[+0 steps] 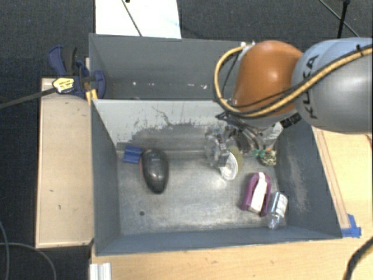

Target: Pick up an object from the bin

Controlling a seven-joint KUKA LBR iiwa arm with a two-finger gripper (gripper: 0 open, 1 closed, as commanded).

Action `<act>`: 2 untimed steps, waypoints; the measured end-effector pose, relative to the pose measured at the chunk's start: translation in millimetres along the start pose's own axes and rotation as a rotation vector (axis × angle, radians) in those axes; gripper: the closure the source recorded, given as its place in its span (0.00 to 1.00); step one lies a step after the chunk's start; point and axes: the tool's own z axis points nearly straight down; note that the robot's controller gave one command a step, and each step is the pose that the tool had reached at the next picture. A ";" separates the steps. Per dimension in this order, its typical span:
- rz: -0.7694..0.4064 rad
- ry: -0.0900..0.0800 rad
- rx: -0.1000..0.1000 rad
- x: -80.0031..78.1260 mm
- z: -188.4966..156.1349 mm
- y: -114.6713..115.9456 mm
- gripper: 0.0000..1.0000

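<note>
While the bin (pixel 175 69) holds what seems a dark mouse (pixel 155 170), the end effector (pixel 224 154) shows no readable grip.

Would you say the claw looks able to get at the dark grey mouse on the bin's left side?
Probably yes: the mouse lies apart on open bin floor, a small blue piece beside it, and nothing stands between it and the claw to its right.
</note>
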 end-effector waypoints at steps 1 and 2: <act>0.002 0.008 -0.001 1.8 4.8 0.3 0.00; -0.400 0.005 -0.006 2.0 5.6 74.1 0.00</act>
